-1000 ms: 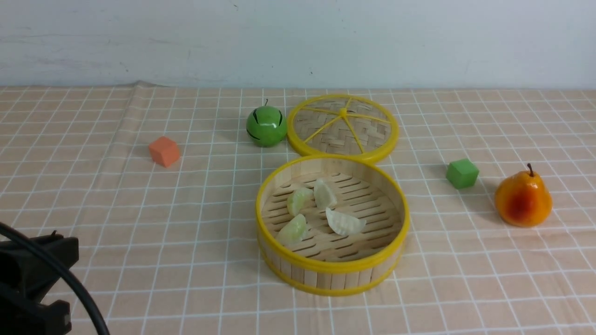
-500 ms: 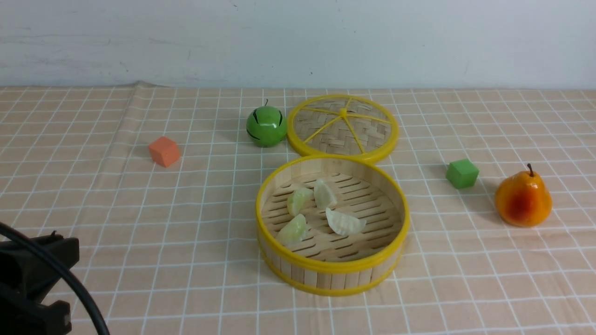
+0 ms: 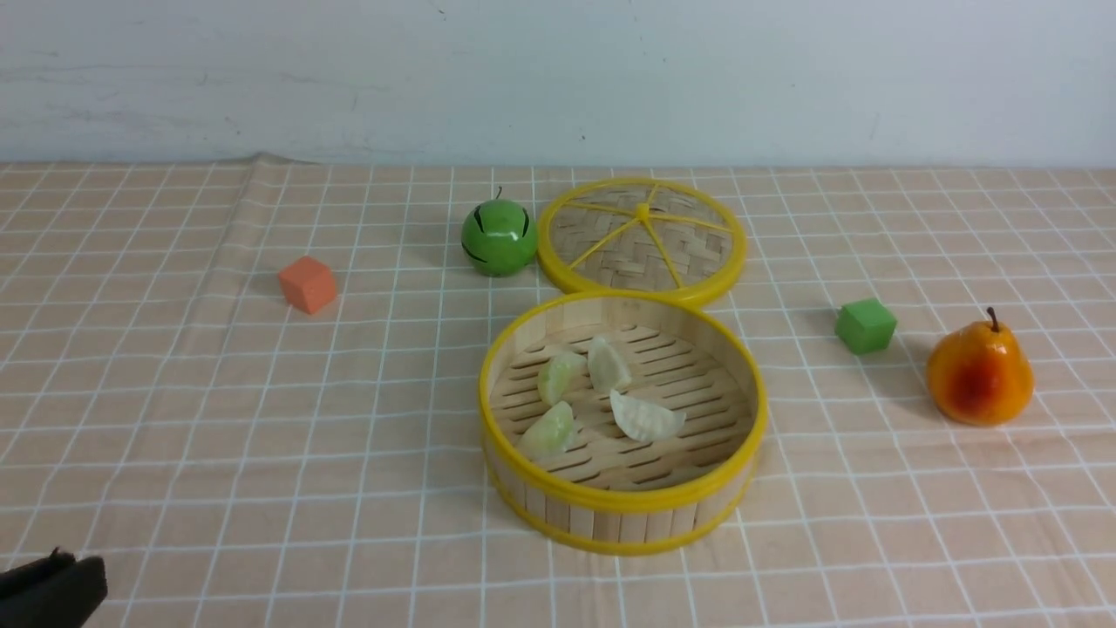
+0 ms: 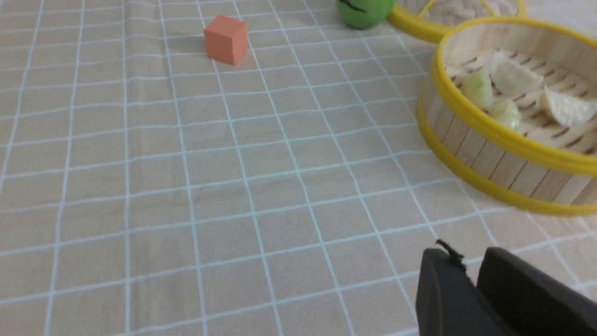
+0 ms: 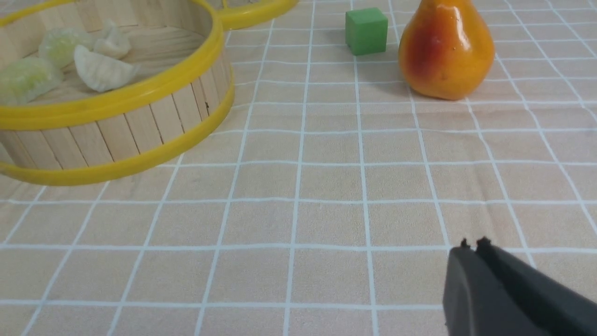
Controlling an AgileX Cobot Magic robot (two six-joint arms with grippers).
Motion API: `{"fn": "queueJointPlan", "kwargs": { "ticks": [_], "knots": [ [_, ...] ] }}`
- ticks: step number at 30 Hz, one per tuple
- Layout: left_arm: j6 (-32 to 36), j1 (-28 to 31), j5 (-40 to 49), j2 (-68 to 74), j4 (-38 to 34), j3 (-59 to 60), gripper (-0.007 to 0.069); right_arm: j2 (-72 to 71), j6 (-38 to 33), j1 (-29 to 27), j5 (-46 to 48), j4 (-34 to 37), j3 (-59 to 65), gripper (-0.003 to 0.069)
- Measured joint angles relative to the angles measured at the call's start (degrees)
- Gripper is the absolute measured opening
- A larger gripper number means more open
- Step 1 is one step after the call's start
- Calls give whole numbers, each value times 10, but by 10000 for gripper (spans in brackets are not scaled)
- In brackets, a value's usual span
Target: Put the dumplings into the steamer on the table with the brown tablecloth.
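Note:
The steamer [image 3: 621,504] stands mid-table on the brown checked tablecloth [image 3: 261,419]. Four dumplings lie on its slatted floor: two greenish [image 3: 558,375] [image 3: 547,431] and two white [image 3: 609,364] [image 3: 645,417]. The steamer also shows in the left wrist view [image 4: 489,154] and the right wrist view [image 5: 116,130]. My left gripper [image 4: 467,260] is partly open and empty, low over bare cloth to the left of the steamer and nearer to me. Only a black corner of it [image 3: 52,589] shows in the front view. My right gripper [image 5: 471,247] is shut and empty, over cloth to the steamer's near right.
The flat woven lid [image 3: 643,237] lies behind the steamer, with a green apple [image 3: 499,237] to its left. An orange cube [image 3: 307,283] sits at the far left. A green cube [image 3: 865,325] and an orange pear [image 3: 980,375] stand at the right.
My left arm has drawn back and down, toward the bottom left corner of the front view, and is mostly out of it. The dumplings and steamer have not moved.

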Motion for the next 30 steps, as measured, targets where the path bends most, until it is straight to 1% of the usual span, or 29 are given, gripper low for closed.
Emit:
{"fn": "queueJointPlan", "kwargs": {
  "ticks": [1, 3, 6, 8, 9, 10, 13, 15, 17, 21, 30],
  "knots": [
    [1, 5, -9, -5, -6, 4, 108, 0, 0, 0, 0, 0, 0, 7],
    [20, 67, -73, -64, -27, 57, 70, 0, 0, 0, 0, 0, 0, 10],
    [54, 132, -137, -121, -42, 121, -8, 0, 0, 0, 0, 0, 0, 14],
    [76, 172, -128, -156, -68, 140, -14, 0, 0, 0, 0, 0, 0, 15],
    [76, 175, -124, -159, -71, 140, -14, 0, 0, 0, 0, 0, 0, 15],
    [92, 196, -87, -173, -99, 142, -14, 0, 0, 0, 0, 0, 0, 18],
    [120, 213, -11, -177, -143, 143, -14, 0, 0, 0, 0, 0, 0, 22],
    [144, 214, 15, -177, -157, 146, -14, 0, 0, 0, 0, 0, 0, 23],
    [173, 214, 18, -177, -164, 147, -14, 0, 0, 0, 0, 0, 0, 26],
    [205, 215, 19, -177, -176, 147, -14, 0, 0, 0, 0, 1, 0, 32],
    [210, 215, 20, -177, -183, 147, -14, 0, 0, 0, 0, 1, 0, 43]
  ]
}}
